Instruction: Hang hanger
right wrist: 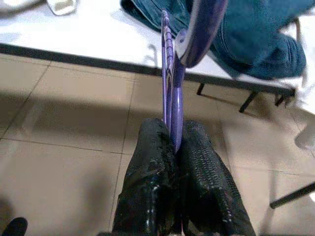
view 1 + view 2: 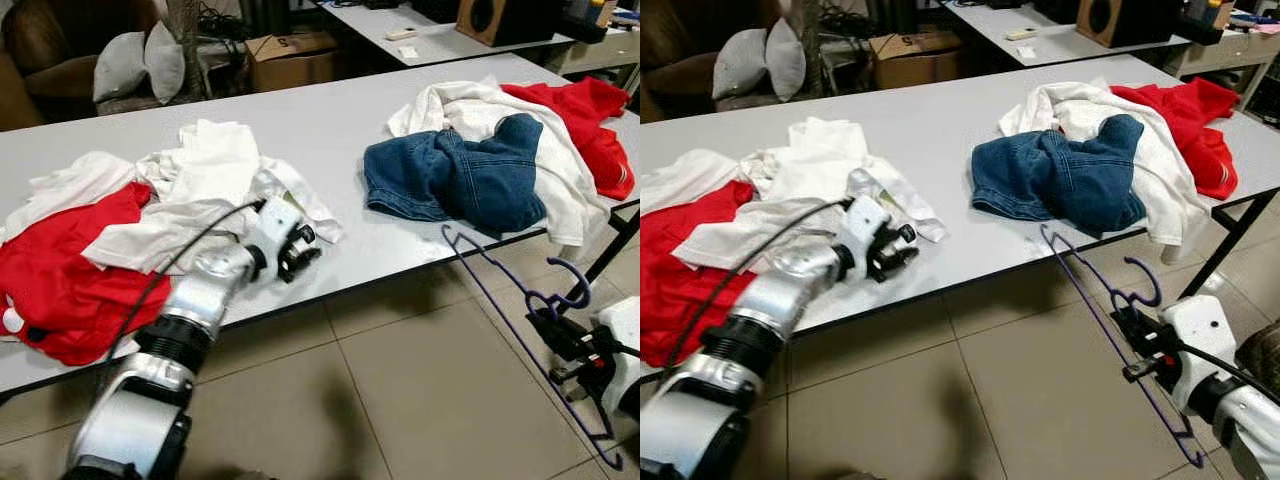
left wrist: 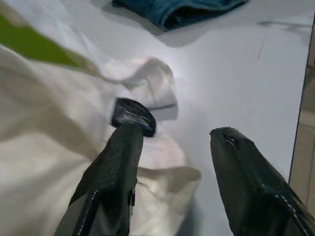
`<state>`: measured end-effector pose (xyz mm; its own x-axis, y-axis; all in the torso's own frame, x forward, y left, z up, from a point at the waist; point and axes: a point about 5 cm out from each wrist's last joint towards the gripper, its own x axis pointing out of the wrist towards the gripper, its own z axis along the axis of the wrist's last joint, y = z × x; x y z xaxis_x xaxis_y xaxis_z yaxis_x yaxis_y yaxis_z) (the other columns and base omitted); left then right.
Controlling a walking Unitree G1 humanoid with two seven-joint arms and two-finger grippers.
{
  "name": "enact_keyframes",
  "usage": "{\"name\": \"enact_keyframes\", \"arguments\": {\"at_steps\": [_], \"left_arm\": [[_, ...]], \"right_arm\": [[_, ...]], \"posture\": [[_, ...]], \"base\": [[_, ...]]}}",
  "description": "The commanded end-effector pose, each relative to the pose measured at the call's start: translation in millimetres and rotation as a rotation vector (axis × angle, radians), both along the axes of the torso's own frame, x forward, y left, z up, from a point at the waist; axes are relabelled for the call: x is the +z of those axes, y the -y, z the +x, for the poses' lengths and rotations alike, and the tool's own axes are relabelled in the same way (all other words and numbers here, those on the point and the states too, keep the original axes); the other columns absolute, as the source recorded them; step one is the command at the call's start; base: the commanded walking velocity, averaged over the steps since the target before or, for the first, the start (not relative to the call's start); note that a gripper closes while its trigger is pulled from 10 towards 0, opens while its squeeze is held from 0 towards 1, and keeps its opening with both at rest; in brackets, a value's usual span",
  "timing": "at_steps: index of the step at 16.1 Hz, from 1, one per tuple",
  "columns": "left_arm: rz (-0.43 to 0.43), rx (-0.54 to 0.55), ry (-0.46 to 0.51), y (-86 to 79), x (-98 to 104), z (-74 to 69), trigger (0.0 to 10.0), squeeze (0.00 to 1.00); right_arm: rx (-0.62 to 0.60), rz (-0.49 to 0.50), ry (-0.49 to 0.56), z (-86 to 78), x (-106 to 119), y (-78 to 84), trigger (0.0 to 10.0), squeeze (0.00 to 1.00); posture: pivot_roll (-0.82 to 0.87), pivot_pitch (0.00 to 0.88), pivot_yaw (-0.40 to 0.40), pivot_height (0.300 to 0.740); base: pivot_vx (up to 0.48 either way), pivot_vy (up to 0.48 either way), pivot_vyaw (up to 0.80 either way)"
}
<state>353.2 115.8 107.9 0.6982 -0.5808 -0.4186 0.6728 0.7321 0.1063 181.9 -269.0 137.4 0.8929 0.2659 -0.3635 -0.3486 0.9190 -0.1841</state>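
Right gripper (image 1: 172,147): fingers pinched tight on the purple hanger (image 2: 1110,340), held low over the tiled floor (image 2: 420,400) just off the table (image 2: 330,130) edge, hook up near the jeans (image 2: 450,180). Right arm bent in from the right side. Left gripper (image 3: 174,142): fingers spread, holding nothing, moving just above the white clothes (image 2: 200,190) beside the red garment (image 2: 60,270); left arm reaches forward over the table edge.

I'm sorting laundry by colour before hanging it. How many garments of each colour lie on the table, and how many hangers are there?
Red garments: 2, one in the left pile, one in the right pile
White garments: at least 2, left pile and right pile; exact number unclear
Blue denim garment: 1
Purple hanger, in the right gripper: 1
Total: at least 6
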Motion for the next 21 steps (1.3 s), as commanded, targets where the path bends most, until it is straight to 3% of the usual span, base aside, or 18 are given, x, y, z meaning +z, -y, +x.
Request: {"name": "enact_keyframes", "arguments": {"at_steps": [1, 5, 6, 7, 8, 15, 21], "left_arm": [[0.02, 0.02, -0.031, -2.2, -9, -2.9, 10.0, 0.0], [0.184, 0.12, -0.015, -10.0, -22, -0.2, 10.0, 0.0], [0.197, 0.126, -0.011, -11.1, -22, 0.6, 6.1, 0.0], [0.194, 0.127, -0.011, -11.1, -22, 0.8, 0.8, 0.0], [0.187, 0.128, -0.014, -11.1, -21, 1.4, 0.0, 0.0], [0.096, 0.181, 0.037, -16.4, -10, 8.6, 0.0, 0.0], [0.016, 0.217, 0.022, -17.3, -8, 11.0, 0.0, 0.0]], "right_arm": [[0.008, 0.008, 0.002, -0.4, 2, -2.8, 10.0, 0.0], [0.021, 0.016, 0.009, 3.5, 2, -9.3, 10.0, 0.0], [0.023, 0.017, 0.013, 4.5, 2, -10.5, 10.0, 0.0], [0.024, 0.018, 0.015, 4.8, 2, -11.2, 10.0, 0.0], [0.026, 0.02, 0.017, 5.6, 2, -12.8, 10.0, 0.0], [0.027, 0.023, 0.023, 7.6, 2, -14.5, 10.0, 0.0], [0.027, 0.027, 0.025, 8.4, 1, -15.4, 10.0, 0.0]], "posture": [[-0.19, 0.0, 0.061, 0.74], [-0.18, 0.0, 0.069, 0.74], [-0.18, 0.0, 0.071, 0.74], [-0.18, 0.0, 0.071, 0.74], [-0.18, 0.0, 0.073, 0.74], [-0.17, 0.0, 0.071, 0.74], [-0.17, 0.0, 0.075, 0.74]], "base": [[0.0, 0.0, 0.0], [0.0, 0.0, 0.0], [0.0, 0.0, 0.0], [0.0, 0.0, 0.0], [0.0, 0.0, 0.0], [0.0, 0.0, 0.0], [0.0, 0.0, 0.0]]}}
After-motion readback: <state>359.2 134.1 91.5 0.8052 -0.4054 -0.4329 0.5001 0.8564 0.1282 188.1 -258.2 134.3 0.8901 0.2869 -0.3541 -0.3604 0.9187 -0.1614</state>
